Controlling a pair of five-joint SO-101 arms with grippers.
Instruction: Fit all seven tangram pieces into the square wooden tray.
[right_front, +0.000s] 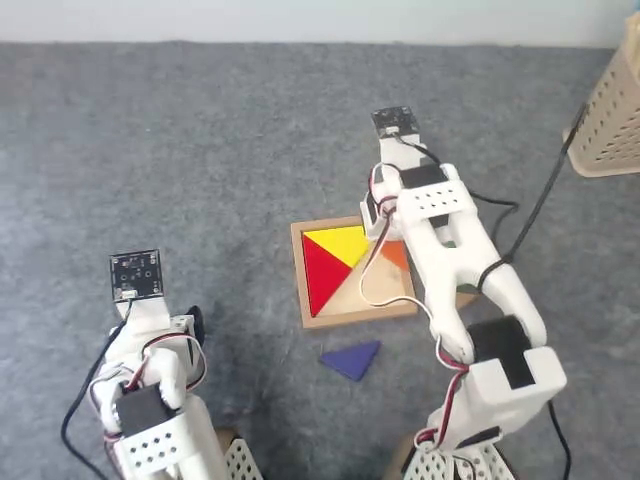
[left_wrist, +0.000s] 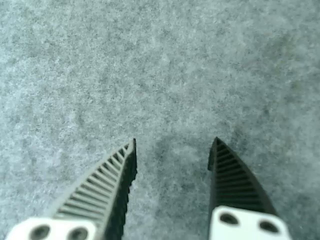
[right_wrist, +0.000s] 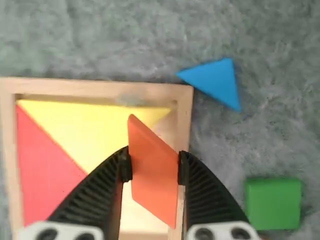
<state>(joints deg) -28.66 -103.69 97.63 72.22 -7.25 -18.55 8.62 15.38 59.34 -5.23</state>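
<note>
The right gripper (right_wrist: 152, 164) clamps a flat orange parallelogram (right_wrist: 152, 192) over the square wooden tray (right_wrist: 100, 86), which sits mid-frame in the high view. At lower left, the left gripper (left_wrist: 172, 150) hangs open above fuzzy grey carpet (right_front: 200, 150). Smooth yellow (right_wrist: 85, 130) and red (right_wrist: 40, 170) triangles lie in the tray. A purple triangle (right_front: 352, 358) lies just below it. A blue triangle (right_wrist: 215, 82) and a green square (right_wrist: 272, 202) rest outside on the carpet. A slatted basket (right_front: 612, 110) stands at upper right.

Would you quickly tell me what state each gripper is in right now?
Left gripper: open, holding nothing.
Right gripper: shut on the orange piece.
</note>
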